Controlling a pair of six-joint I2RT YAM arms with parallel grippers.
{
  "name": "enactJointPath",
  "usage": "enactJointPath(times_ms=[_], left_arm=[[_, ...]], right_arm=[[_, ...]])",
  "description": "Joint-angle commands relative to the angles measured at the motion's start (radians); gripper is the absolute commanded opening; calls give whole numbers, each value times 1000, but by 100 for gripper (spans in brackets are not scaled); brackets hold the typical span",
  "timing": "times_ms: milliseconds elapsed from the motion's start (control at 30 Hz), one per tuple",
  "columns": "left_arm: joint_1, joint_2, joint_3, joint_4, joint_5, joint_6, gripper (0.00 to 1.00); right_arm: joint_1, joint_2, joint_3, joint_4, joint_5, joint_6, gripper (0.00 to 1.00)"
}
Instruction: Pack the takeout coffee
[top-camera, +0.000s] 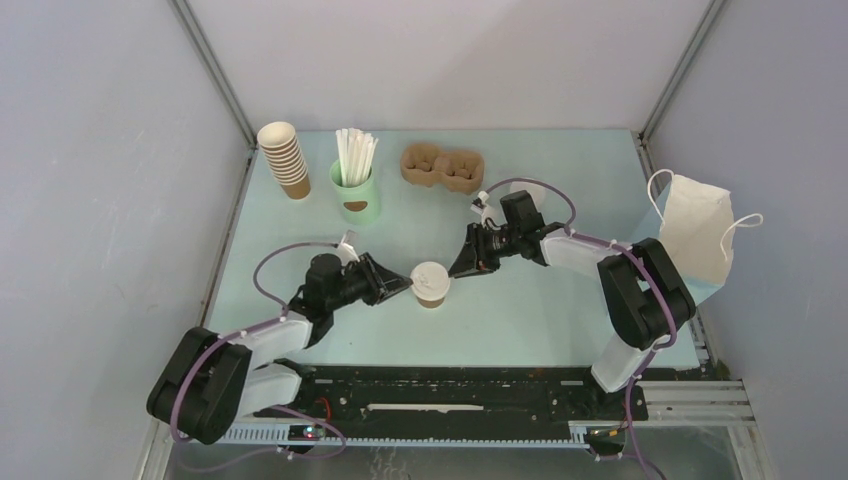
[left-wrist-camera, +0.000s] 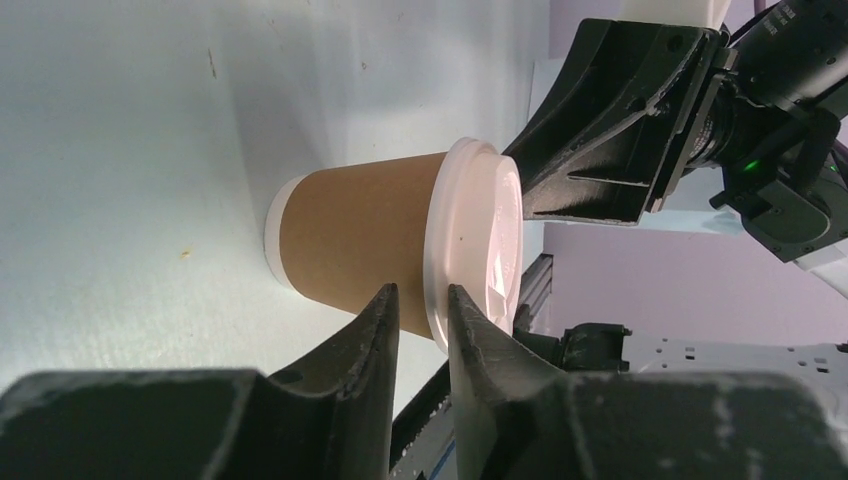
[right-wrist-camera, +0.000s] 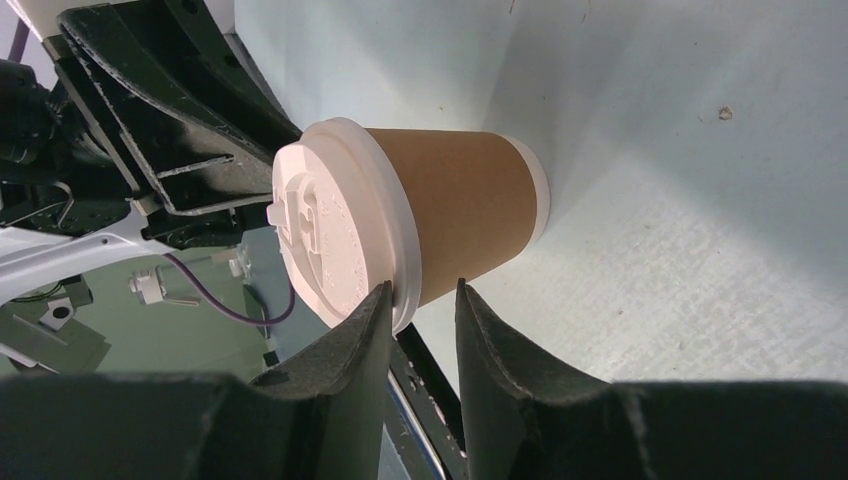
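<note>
Table (top-camera: 560, 320) pale mint. The takeout coffee (top-camera: 430, 284) stands upright near its middle, base down, between the two arms. White paper bag (top-camera: 695, 225) at the right edge, well apart. Pulp carrier (top-camera: 442, 167) at the far side, nothing standing in it that I can see, with the straw cup (top-camera: 355, 195) and the stack of lidless cups (top-camera: 283, 158) to its left. Left gripper (left-wrist-camera: 422, 300) and right gripper (right-wrist-camera: 422, 295) meet the cup from opposite sides, each with jaws narrow and straddling the rim of the white lid (left-wrist-camera: 480, 240), one finger over the top and one under it. A sliver of brown wall shows beside the rim in both wrist views, so I cannot tell whether either is pinching. Main risk, as I judge it: a lift by the lid alone pops it off, and the cup drops or spills. Next: uneven pull from the two arms tips the cup (it has only a small base). Lesser: a one-sided squeeze cocks the lid, or opposing fingertips clash across it. Least: the path to the carrier brushes the straws.
</note>
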Motion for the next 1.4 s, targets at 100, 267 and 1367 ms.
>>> enactJointPath(times_ms=[100,267,1367], left_arm=[[-78,-27,82,-426,-215,157,26],[-96,-12,88,-513,-280,196,25],[-167,-79,264,-621,-331,271,40]], right_arm=[[11,12,-37,45,33,18,37],[9,33,-69,86,64,28,37],[-24,-25,22,67,54,55,53]])
